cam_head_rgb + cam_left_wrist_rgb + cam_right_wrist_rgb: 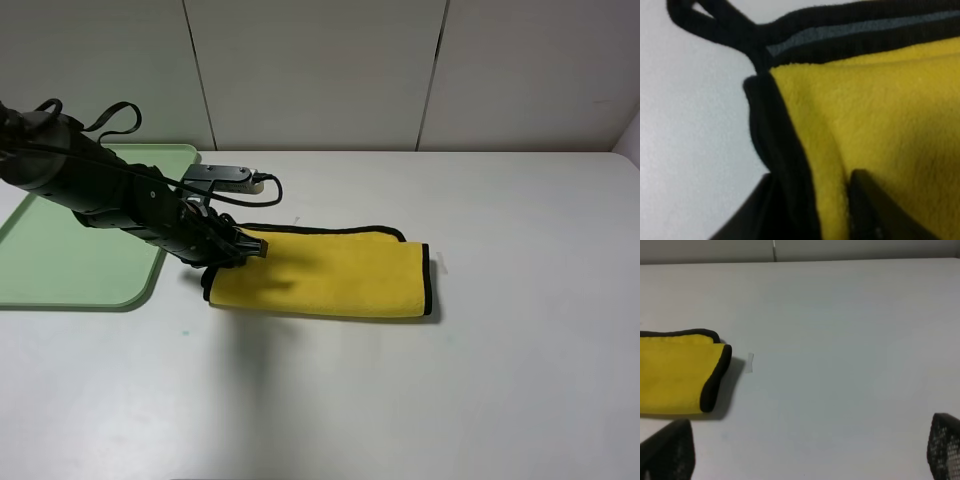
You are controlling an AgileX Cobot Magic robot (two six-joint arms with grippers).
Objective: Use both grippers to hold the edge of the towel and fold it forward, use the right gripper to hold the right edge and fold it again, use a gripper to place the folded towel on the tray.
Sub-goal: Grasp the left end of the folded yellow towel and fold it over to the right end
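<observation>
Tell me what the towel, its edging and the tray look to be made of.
Towel: soft plush fabric, likely microfibre; fuzzy matte yellow nap. Edging: black woven or knitted binding tape, matte, faintly ribbed. Tray: probably plastic; smooth, even pale green with a moulded rounded rim.

Black arm [95, 185], silver-white box [222, 176], looped black cable [112, 110], black left hand [252, 246]

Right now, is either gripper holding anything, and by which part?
Left gripper jaws straddle the towel at its left black-bound edge, near the corner loop; whether they grip it cannot be told. Right gripper holds nothing, jaws open.
</observation>
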